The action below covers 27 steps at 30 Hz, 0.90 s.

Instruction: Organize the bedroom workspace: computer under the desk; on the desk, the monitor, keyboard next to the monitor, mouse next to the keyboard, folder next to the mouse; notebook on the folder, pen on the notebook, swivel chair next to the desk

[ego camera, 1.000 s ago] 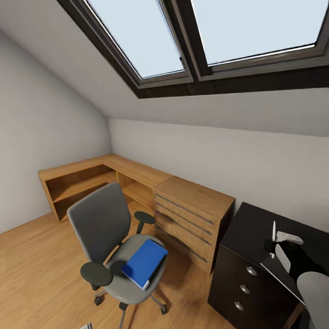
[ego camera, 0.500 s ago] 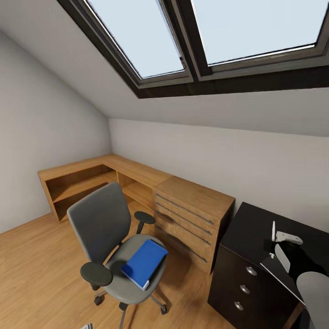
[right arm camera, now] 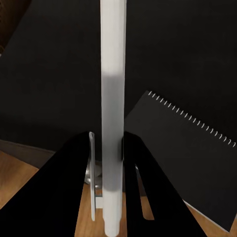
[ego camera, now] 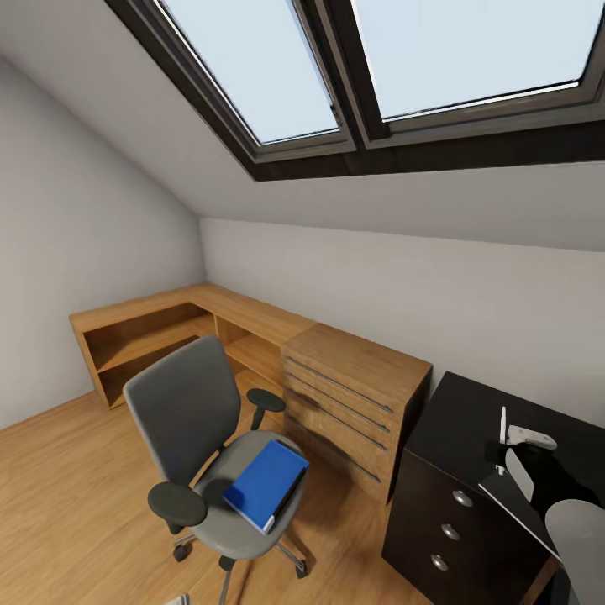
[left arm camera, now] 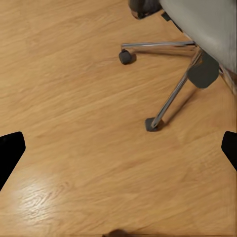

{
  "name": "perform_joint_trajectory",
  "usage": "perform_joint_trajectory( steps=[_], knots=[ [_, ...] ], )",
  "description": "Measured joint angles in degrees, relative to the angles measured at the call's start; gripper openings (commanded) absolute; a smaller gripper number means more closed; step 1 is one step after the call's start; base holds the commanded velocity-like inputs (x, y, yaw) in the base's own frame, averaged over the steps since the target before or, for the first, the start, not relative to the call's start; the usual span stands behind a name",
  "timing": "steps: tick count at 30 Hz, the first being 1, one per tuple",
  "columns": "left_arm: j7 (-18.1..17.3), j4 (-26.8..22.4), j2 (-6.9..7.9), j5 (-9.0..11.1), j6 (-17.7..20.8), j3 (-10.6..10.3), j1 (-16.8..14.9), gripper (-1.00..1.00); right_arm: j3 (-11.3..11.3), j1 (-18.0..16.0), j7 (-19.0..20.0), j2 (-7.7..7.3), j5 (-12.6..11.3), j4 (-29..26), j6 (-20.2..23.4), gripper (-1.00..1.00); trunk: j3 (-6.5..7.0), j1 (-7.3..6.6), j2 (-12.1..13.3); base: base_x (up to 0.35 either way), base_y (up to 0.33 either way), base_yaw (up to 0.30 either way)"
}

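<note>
A: What does the right gripper [right arm camera: 112, 163] hold now?

B: It is clamped on a thin white pen [right arm camera: 113, 98]. In the right wrist view the pen runs straight up between the two dark fingers [right arm camera: 74, 182], above the glossy black desk [right arm camera: 54, 64]. Beside it lies the notebook [right arm camera: 187, 158], flat on the desk, dark cover, spiral holes along one edge.

A: And the left gripper [left arm camera: 118, 148]?

B: Its dark fingertips [left arm camera: 10, 153] are at the two far sides of the left wrist view, wide apart, nothing between them. Below is the oak floor [left arm camera: 74, 98] and the chrome base of the swivel chair [ego camera: 189, 412].

A: Where is the folder [ego camera: 267, 483]?

B: On the seat of the swivel chair, bright blue, with a dark edge along one side. It lies flat, with one corner near the front edge of the seat. The chair stands apart from the desk, in front of the low oak cabinets [ego camera: 353, 386].

A: How will the folder handle, you think?

B: I judge it stiff and rather light, but wide for one gripper, so it may tilt. The cover looks smooth, maybe slippery. I would take it at the edge which is over the seat front, where a finger can go under. The pen is light and thin; it can rotate in the grip, so slow moves are better. The notebook is thin and flat on the desk, but it sticks out over the front edge, where a finger can get under
</note>
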Motion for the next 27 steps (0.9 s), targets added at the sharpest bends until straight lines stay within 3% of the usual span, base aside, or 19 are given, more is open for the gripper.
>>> perform_joint_trajectory(
  steps=[6, 11, 13, 18, 24, 25, 27],
  knots=[
    [0.04, 0.42, -2.00, -2.09, -0.47, -0.52, 0.00, 1.00, 0.00, 0.00, 0.00, 0.06, -0.05, 0.00, 0.00, -1.00, 0.00, 0.00, 0.00, 0.000, 0.000, 0.000],
    [0.22, -0.01, -3.71, -7.24, -0.42, -2.47, 0.00, 1.00, 0.02, 0.00, 0.00, 0.19, -0.08, 0.00, 0.00, -1.00, 0.00, 0.00, 0.00, 0.000, 0.000, 0.000],
    [0.29, -0.78, -5.24, -9.38, -0.04, -3.01, 0.00, 1.00, 0.01, 0.00, 0.00, 0.53, -0.06, 0.00, 0.00, -1.00, 0.00, 0.00, 0.00, 0.000, 0.000, 0.000],
    [0.45, -3.29, -8.17, -11.37, 3.34, -3.59, 0.01, 1.00, 0.02, 0.00, -0.05, 1.10, 0.01, -0.01, 0.00, -1.00, 0.00, 0.00, 0.00, 0.000, 0.000, 0.000],
    [0.41, -14.02, -9.94, -12.01, 16.54, -3.81, 0.01, 1.00, 0.02, 0.00, -0.01, 1.34, 0.00, 0.00, 0.04, -1.00, 0.00, 0.00, 0.00, 0.000, 0.000, 0.000],
    [0.46, -20.29, -9.96, -11.58, 22.96, -4.23, -0.02, 1.00, 0.03, 0.00, -0.01, 1.38, -0.03, 0.01, 0.05, -1.00, 0.01, 0.00, 0.01, 0.000, 0.000, 0.000],
    [0.48, -25.75, -9.96, -11.71, 27.35, -4.33, -0.01, 1.00, 0.02, 0.00, 0.00, 1.44, -0.05, 0.00, 0.07, -1.00, 0.01, 0.00, 0.00, 0.000, 0.000, 0.000]
  ],
)
